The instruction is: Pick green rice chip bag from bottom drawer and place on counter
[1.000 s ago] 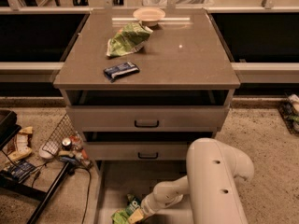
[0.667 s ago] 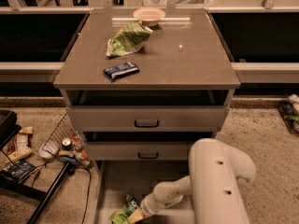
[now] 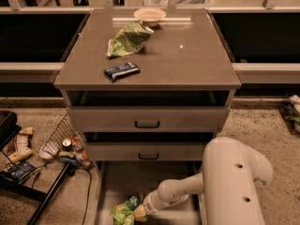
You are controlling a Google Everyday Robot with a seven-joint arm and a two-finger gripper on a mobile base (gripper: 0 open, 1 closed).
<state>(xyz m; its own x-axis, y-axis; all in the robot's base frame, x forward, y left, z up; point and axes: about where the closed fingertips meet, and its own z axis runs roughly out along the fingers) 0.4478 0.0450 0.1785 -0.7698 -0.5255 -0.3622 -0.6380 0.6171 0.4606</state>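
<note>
The bottom drawer (image 3: pixel 161 179) is pulled out at the foot of the cabinet, its grey floor showing. The green rice chip bag (image 3: pixel 123 211) lies crumpled at the drawer's front left, partly cut off by the picture's lower edge. My gripper (image 3: pixel 139 213) reaches down into the drawer from the white arm (image 3: pixel 232 182) on the right and sits right against the bag's right side. The counter (image 3: pixel 192 62) is the grey-brown slab on top of the cabinet, well above the gripper.
On the counter lie a paler green-and-white bag (image 3: pixel 129 39), a dark blue wrapper bar (image 3: pixel 121 71) and a bowl (image 3: pixel 149 16). Two shut drawer fronts (image 3: pixel 147 121) stand above the open drawer. A wire basket (image 3: pixel 60 136), cables and clutter cover the floor at left.
The arm's bulky white body has shifted slightly to the right. The gripper stays at the green bag in the drawer, and the bag has hardly moved.
</note>
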